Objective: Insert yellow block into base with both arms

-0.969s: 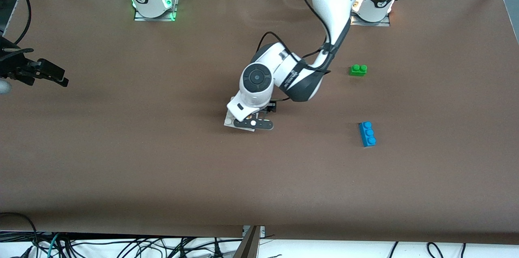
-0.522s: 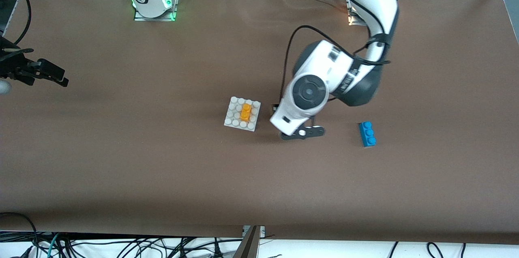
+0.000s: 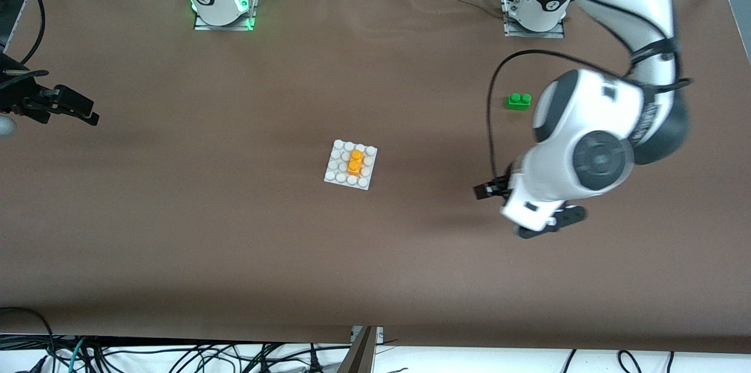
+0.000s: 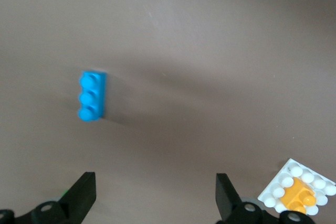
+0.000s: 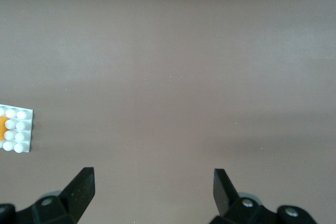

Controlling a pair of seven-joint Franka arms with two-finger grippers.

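A: Front view entry. The yellow block (image 3: pixel 355 162) sits seated on the base (image 3: pixel 336 173), on its middle studs, near the desk's (image 3: pixel 234 244) centre. The green brick (image 3: pixel 518 101) lies toward the left arm's end, farther from the front camera than the base. No blue brick visible here; the left arm's wrist covers that patch.

B: The left wrist view fills that gap. The blue brick (image 4: pixel 92 96) lies flat on the desk under the left gripper (image 4: pixel 155 198), studs up. Fingers (image 4: pixel 83 192) spread wide, nothing between them. Base (image 4: pixel 320 184) and yellow block (image 4: pixel 295 196) show at one corner of that view.

A: Right gripper (image 3: pixel 58 104)?

B: It waits over the desk's edge at the right arm's end. The right wrist view shows its fingers (image 5: pixel 81 188) apart and empty over bare brown surface, with the base (image 5: pixel 23 129) cut off at the border and a sliver of yellow block (image 5: pixel 2 128).

A: Room?

B: Open desk all around the base; both grippers well apart from it. The broad strip nearest the front camera holds nothing.
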